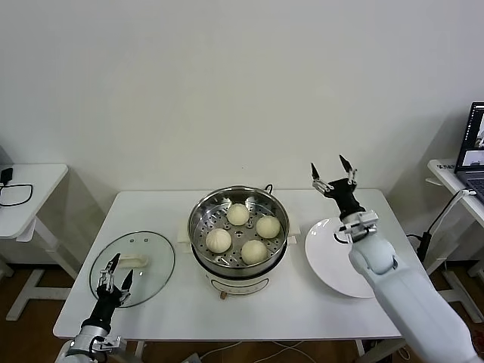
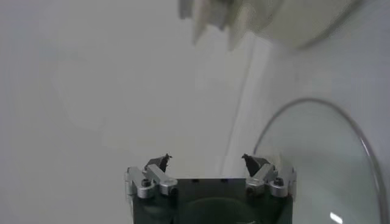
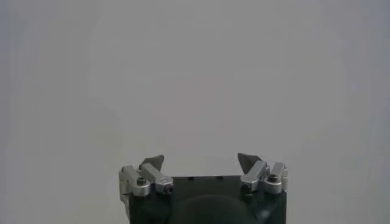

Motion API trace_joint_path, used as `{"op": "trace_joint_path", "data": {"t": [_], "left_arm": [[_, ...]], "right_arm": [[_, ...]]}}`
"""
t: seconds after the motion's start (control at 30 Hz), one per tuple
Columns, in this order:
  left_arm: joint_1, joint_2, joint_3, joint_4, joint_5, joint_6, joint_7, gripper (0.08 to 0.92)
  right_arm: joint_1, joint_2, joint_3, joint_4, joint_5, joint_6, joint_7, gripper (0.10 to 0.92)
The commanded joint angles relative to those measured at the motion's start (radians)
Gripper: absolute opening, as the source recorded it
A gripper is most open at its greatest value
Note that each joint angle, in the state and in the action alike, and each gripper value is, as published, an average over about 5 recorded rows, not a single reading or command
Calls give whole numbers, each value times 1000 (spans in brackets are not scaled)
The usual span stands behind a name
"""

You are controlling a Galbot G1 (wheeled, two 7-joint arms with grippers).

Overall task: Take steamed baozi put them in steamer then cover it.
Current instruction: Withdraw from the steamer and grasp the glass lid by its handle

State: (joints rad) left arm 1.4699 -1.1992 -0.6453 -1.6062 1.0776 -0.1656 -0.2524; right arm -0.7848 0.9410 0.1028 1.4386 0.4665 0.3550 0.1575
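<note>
1. The white rectangular bench [image 1: 302, 302] carries three items in a row from the robot's left to its right.
2. Centre: the round stainless-steel steamer pot [image 1: 239, 226] on its white base.
3. Inside it, the four cream-white round dough buns [image 1: 218, 240] sit on the perforated tray, two nearer the wall, two nearer the robot.
4. Left of the steamer: the round clear glass lid [image 1: 148, 266], flat on the bench.
5. Right of the steamer: the flat white round plate [image 1: 333, 265], just beside the pot.
6. The left hand [image 1: 116, 278] is above the lid, fingers apart.
7. The right hand [image 1: 333, 175] is raised behind the plate's far edge, fingers apart.
</note>
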Motion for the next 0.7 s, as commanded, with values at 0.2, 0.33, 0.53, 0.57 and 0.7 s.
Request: {"op": "trace_joint_path", "data": {"t": [0.2,0.33,0.53,0.57,0.7], "left_arm": [[-121,2,-5,178,186,18,-86,823],[-140,-3,2,191,188,15,-98,823],[-177,-16,15,208,194,22,-100,823],[-186,-18,16,212,197,23,-100,823],[-219,-23,24,242,208,27,-109,823]], "right_arm": [[-315,132,235,61,-35,30,-36,823],[-337,150,242,60,-46,34,-50,823],[-358,160,255,55,-58,40,-67,823],[-361,161,257,55,-60,41,-69,823],[-376,164,265,52,-67,45,-76,823]]}}
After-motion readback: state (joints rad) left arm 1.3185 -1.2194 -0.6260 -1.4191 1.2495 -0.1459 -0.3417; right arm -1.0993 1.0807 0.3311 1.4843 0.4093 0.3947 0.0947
